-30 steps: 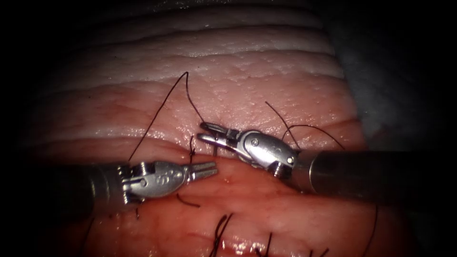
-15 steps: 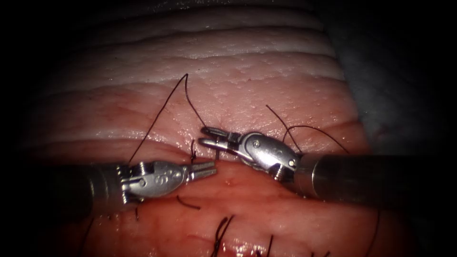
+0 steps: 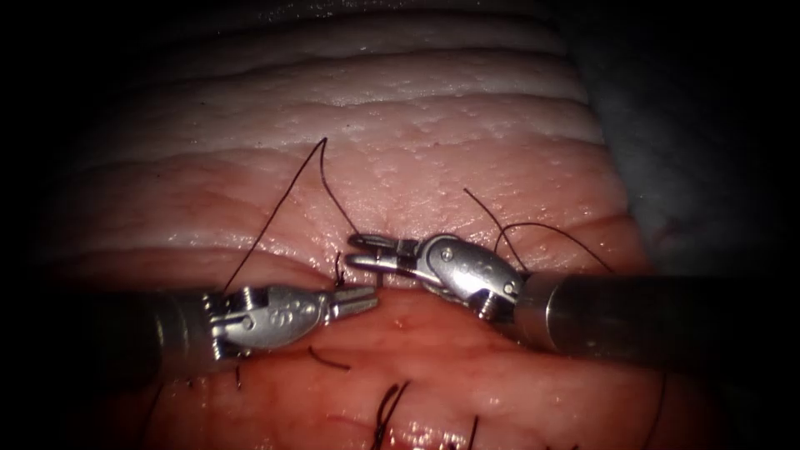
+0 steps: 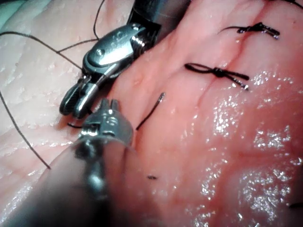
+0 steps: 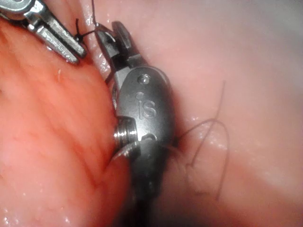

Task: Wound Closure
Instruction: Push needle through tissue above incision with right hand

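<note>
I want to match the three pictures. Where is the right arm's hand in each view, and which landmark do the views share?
Endoscope view: the right hand comes in from the right, its tip just above the tip of the left hand.
Left wrist view: the right hand is just beyond the left hand, tips close together.
Right wrist view: the right hand points away from the camera, beside the left hand.
Shared landmark: the left hand's tip.

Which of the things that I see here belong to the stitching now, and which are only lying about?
In use: left tool; right tool, jaws open; long thread; knot by their tips; tissue. I cannot tell what either tool holds.
Lying about: cut end of thread; tied stitches.
</note>
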`<state>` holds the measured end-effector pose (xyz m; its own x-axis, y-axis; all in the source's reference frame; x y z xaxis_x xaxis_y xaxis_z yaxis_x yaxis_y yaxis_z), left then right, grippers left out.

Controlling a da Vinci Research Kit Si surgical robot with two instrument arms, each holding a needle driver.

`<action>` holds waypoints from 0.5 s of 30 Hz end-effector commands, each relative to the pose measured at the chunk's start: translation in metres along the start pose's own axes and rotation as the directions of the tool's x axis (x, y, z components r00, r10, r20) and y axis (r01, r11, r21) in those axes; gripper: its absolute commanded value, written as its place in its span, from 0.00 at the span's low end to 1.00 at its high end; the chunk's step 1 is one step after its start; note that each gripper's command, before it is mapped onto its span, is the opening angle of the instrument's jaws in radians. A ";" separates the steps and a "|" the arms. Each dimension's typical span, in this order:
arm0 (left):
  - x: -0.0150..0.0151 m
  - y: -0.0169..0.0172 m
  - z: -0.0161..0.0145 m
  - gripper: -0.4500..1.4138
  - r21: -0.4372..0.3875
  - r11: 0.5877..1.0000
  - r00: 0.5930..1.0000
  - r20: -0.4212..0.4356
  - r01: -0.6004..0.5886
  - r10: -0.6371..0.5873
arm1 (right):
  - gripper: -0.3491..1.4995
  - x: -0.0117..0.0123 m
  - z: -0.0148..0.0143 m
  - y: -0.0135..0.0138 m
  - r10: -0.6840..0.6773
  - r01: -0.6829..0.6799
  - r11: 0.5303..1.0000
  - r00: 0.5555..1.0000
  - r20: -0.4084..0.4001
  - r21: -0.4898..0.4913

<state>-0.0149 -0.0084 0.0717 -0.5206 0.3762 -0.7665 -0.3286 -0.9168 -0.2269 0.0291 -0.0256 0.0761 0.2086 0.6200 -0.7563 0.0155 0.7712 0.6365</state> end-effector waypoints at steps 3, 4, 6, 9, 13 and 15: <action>-0.0004 0.0006 0.0009 0.10 -0.008 1.000 1.000 0.022 -0.002 0.003 | 0.00 -0.0008 0.0008 -0.0002 0.055 -0.055 0.998 0.998 0.017 0.002; -0.0005 0.0007 0.0009 0.10 -0.011 1.000 1.000 0.027 -0.004 0.004 | 0.00 -0.0009 0.0008 -0.0003 0.066 -0.066 0.998 0.997 0.026 0.002; -0.0006 0.0008 0.0009 0.10 -0.013 1.000 0.999 0.032 -0.006 0.006 | 0.00 -0.0011 0.0008 -0.0005 0.069 -0.070 0.998 0.997 0.033 0.005; -0.0006 0.0008 0.0008 0.10 -0.014 1.000 0.999 0.032 -0.006 0.007 | 0.00 -0.0012 0.0009 -0.0009 0.065 -0.066 0.998 0.997 0.035 0.016; -0.0007 0.0008 0.0008 0.10 -0.017 1.000 0.999 0.036 -0.001 0.002 | 0.00 -0.0012 0.0009 -0.0017 0.061 -0.062 0.998 0.998 0.028 0.032; -0.0007 0.0008 0.0008 0.10 -0.017 1.000 0.999 0.036 -0.002 0.002 | 0.00 -0.0009 0.0009 -0.0021 0.062 -0.062 0.997 0.998 0.011 0.041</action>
<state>-0.0149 -0.0092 0.0720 -0.5504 0.3778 -0.7446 -0.3136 -0.9200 -0.2351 0.0290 -0.0277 0.0751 0.2225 0.6654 -0.7126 0.0440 0.7233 0.6892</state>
